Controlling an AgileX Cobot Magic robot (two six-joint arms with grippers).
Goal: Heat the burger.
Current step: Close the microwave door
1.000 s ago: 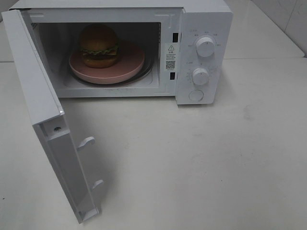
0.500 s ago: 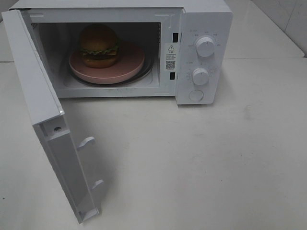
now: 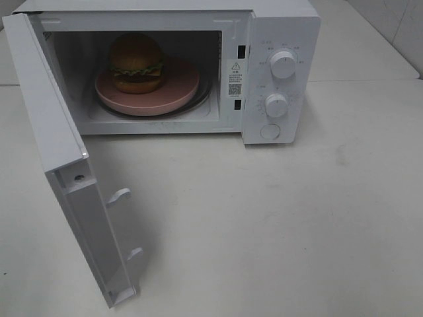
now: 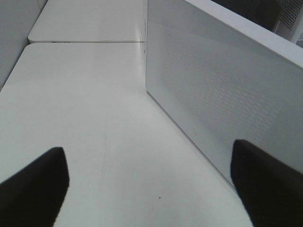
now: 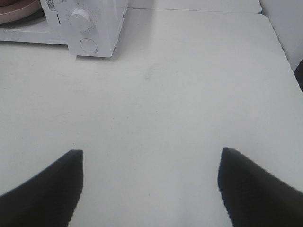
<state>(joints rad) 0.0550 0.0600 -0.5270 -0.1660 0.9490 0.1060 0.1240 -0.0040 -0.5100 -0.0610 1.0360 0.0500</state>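
Inside the open microwave (image 3: 281,20), at the far side of the bench (image 3: 264,218), the burger (image 3: 136,63) sits on a pink plate (image 3: 178,89), toward the plate's left and far part. The plate rests on the dark turntable, filling most of the cavity. The microwave door (image 3: 46,125) is swung wide to the left and reaches toward the near edge of the bench, with 2 latch hooks showing on its inner face. On the control panel at the right of the cavity are 2 white knobs, an upper knob (image 3: 283,65) and a lower knob (image 3: 276,105), with a round button (image 3: 269,131) under them. Neither arm shows in the high view. The left fingers (image 4: 33,189) are spread wide with nothing between them, low over the bench just beside the door's dotted outer face. The right fingers (image 5: 255,189) are also spread wide and hold nothing, over bare bench well to the near right of the microwave, whose control panel shows far ahead of them.
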